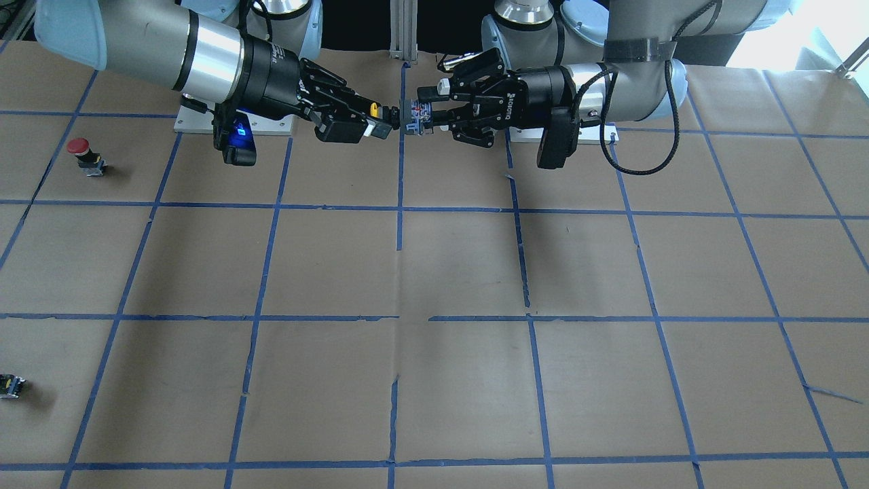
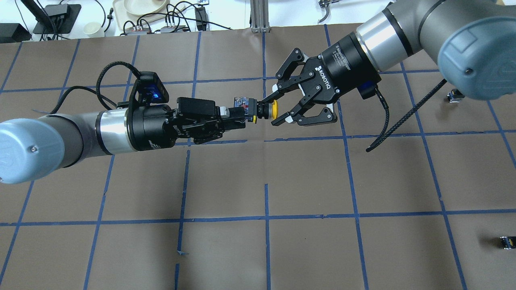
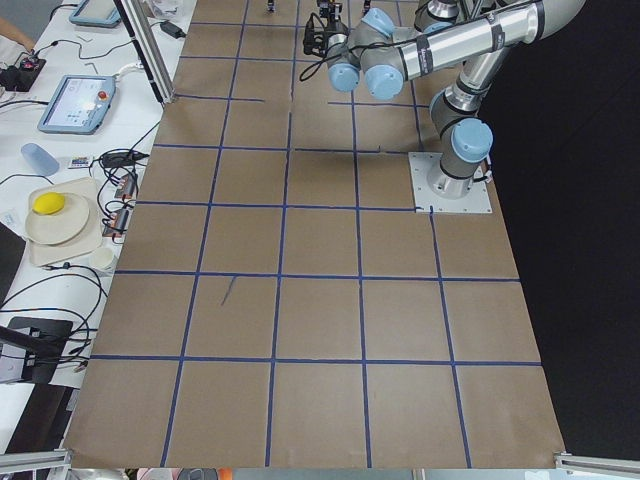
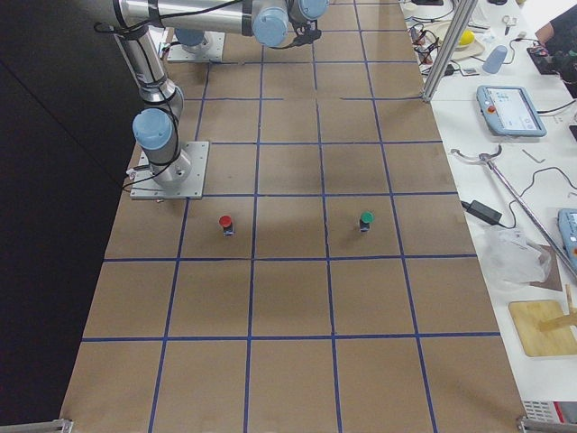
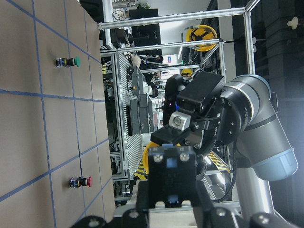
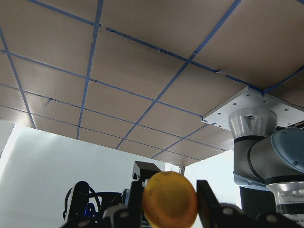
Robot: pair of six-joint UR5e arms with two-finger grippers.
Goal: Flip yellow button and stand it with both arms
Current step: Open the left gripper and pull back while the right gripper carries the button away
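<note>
The yellow button [image 2: 275, 109] is held level in the air above the table, between both arms. My left gripper [image 2: 242, 114] is shut on its black-and-grey body, which shows low in the left wrist view [image 5: 171, 173]. The yellow cap points at my right gripper [image 2: 273, 110]. Its fingers stand close on either side of the cap, and I cannot tell whether they touch it. The cap shows in the right wrist view [image 6: 170, 199]. In the front view the left gripper [image 1: 415, 121] and right gripper [image 1: 380, 125] meet at the button [image 1: 373, 106].
A red-capped button [image 1: 80, 153] stands on the table on my right side, also in the right side view [image 4: 225, 223]. A green-capped button [image 4: 365, 219] stands farther out. The brown table [image 1: 434, 272] has a blue tape grid.
</note>
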